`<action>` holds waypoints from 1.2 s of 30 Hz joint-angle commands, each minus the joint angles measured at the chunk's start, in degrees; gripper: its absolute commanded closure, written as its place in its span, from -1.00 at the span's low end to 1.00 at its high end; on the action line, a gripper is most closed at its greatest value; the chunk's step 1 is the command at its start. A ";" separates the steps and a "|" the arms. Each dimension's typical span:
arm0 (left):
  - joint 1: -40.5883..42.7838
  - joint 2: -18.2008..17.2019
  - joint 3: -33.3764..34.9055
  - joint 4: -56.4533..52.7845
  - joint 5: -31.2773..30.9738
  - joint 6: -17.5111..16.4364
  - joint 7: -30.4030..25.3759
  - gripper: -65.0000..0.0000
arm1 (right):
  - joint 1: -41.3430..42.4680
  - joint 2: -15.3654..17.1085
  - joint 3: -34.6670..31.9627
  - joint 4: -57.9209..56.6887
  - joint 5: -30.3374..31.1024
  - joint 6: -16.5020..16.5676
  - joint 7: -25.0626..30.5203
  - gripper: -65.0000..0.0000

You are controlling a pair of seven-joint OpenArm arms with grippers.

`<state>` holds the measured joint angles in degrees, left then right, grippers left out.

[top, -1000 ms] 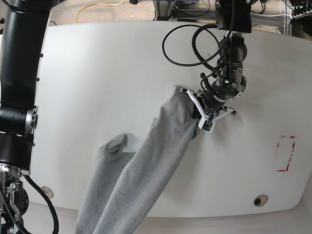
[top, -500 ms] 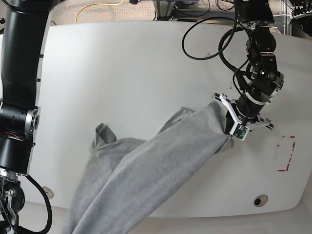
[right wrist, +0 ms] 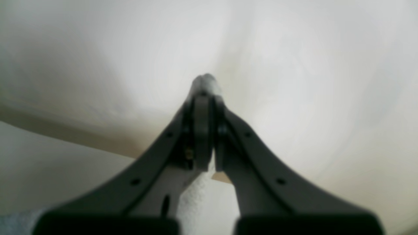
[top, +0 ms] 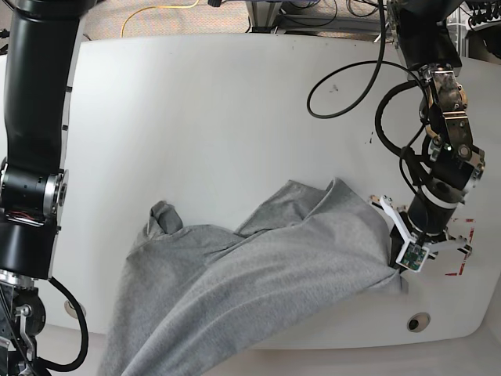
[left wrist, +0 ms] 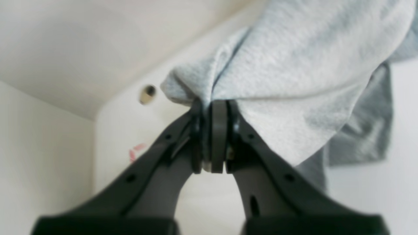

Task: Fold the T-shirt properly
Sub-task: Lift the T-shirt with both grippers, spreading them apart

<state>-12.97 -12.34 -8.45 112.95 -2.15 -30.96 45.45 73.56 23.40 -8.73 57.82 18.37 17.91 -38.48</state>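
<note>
The light grey T-shirt point(top: 258, 266) is held up in the air between my grippers, stretched above the front of the white table point(top: 196, 117), trailing off the front edge at the lower left. My left gripper point(top: 398, 260) is at the shirt's right end, near the front right of the table. In the left wrist view, my left gripper point(left wrist: 212, 107) is shut on a pinch of the T-shirt point(left wrist: 294, 65). My right gripper point(right wrist: 205, 98) is shut, with a small tuft of grey T-shirt point(right wrist: 204, 80) poking past its tips. It does not show in the base view.
A red tape mark point(top: 460, 247) sits just right of the left gripper, and a round hole point(top: 417, 322) lies near the front right corner. Another hole point(top: 74, 308) is at the front left. The right arm's black column point(top: 35, 117) stands along the table's left edge.
My left gripper has pulled the shirt's edge to the right and toward the front edge. The cloth has spread from a narrow band into a wider sheet.
</note>
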 commanded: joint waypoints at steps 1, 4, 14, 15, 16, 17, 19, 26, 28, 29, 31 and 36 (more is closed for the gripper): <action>-4.74 -1.33 -0.21 1.12 -0.35 0.41 0.31 1.00 | 2.97 0.47 0.34 0.86 0.40 -0.46 2.22 1.00; -9.58 -1.86 -0.21 0.94 -0.35 0.41 2.59 1.00 | 3.23 0.56 0.34 0.86 0.40 -0.46 2.22 1.00; -24.26 -4.85 -0.21 0.59 -0.09 0.41 6.81 1.00 | 7.01 1.53 0.16 0.95 0.40 -0.46 2.13 1.00; -25.31 -5.29 -0.21 0.59 -0.09 0.41 6.81 1.00 | 7.54 1.61 0.16 0.86 0.40 -0.46 2.13 1.00; -26.98 -5.64 -0.21 0.42 -0.09 0.41 6.90 1.00 | 8.24 1.61 0.07 0.86 0.40 -0.46 2.13 1.00; -28.13 -5.73 -0.21 0.07 -0.09 0.41 6.90 1.00 | 8.77 1.61 0.07 0.86 0.40 -0.46 2.13 1.00; -31.03 -5.99 -0.21 -0.73 -0.09 0.41 7.25 1.00 | 9.83 1.70 0.07 0.86 0.40 -0.46 2.13 1.00; -39.91 -8.63 -0.21 -3.19 0.00 0.67 7.60 1.00 | 13.61 1.61 0.07 0.86 -3.21 -0.11 1.95 1.00; -41.58 -8.98 -0.21 -4.15 0.00 0.67 7.60 1.00 | 14.13 1.61 0.07 0.86 -3.73 -0.02 1.86 1.00; -42.19 -9.33 -0.21 -4.51 0.00 0.67 7.60 1.00 | 14.40 1.61 0.07 0.86 -3.73 -0.02 1.78 1.00; -43.07 -9.86 -0.21 -5.21 -0.09 0.59 7.60 1.00 | 14.84 1.70 0.07 0.86 -3.73 0.07 0.98 1.00; -43.78 -10.12 -0.21 -6.88 -0.18 0.50 7.60 1.00 | 15.19 1.79 0.07 1.21 -3.91 0.07 0.28 1.00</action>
<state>-54.65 -22.20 -8.62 106.54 -2.33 -30.72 54.26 85.89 24.80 -8.95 57.91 14.57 18.09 -39.77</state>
